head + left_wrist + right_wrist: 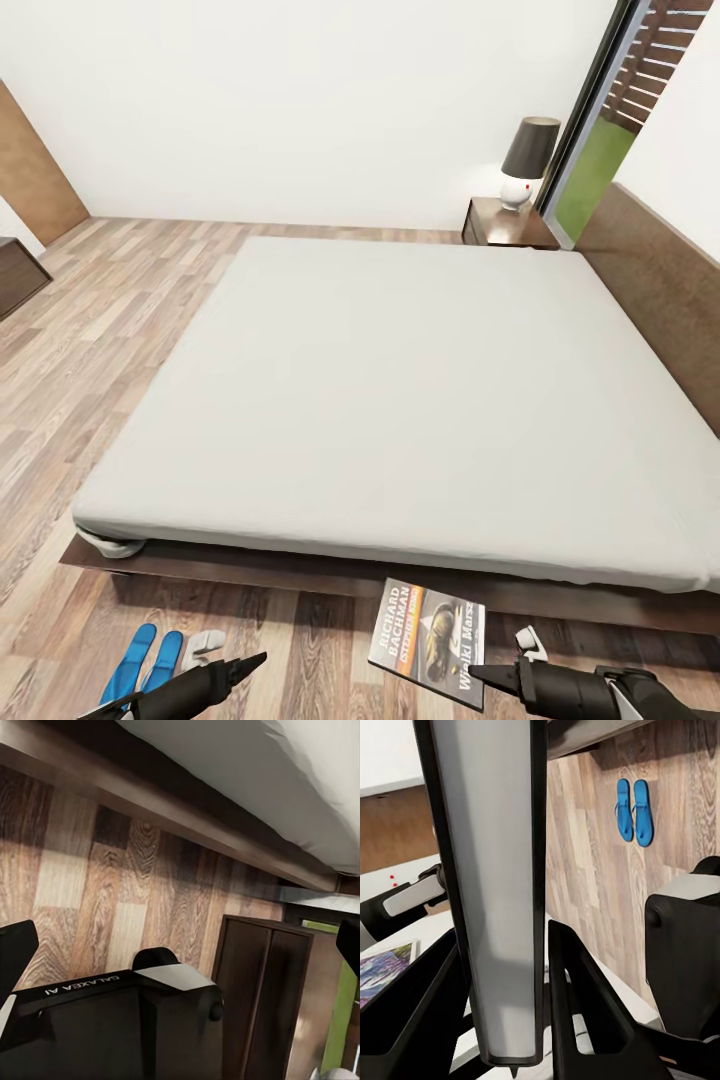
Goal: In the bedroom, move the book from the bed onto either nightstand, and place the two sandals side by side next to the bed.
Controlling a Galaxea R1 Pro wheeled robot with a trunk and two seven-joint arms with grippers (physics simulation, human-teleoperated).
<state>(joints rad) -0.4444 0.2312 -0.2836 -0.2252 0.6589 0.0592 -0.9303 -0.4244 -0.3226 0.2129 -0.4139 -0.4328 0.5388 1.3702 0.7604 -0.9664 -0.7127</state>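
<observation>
My right gripper (pixel 478 676) is shut on the near edge of the book (pixel 428 640). The paperback hangs just in front of the bed's dark frame (pixel 300 572), cover up, showing the orange "Richard Bachman" band. In the right wrist view the book (pixel 495 885) stands edge-on between the black fingers (pixel 585 1012). The two blue sandals (pixel 142 668) lie side by side on the floor by the bed's near left corner, and the sandals (pixel 632 810) also appear in the right wrist view. My left gripper (pixel 255 661) hovers beside them, open and empty. A nightstand (pixel 505 222) stands at the bed's far corner.
A lamp (pixel 525 160) with a dark shade sits on the far nightstand, beside the tall window (pixel 590 140). The headboard (pixel 660 290) runs along the right. A dark wooden cabinet (pixel 262 997) stands past the bed's frame in the left wrist view. Wood floor (pixel 90 330) stretches to the left.
</observation>
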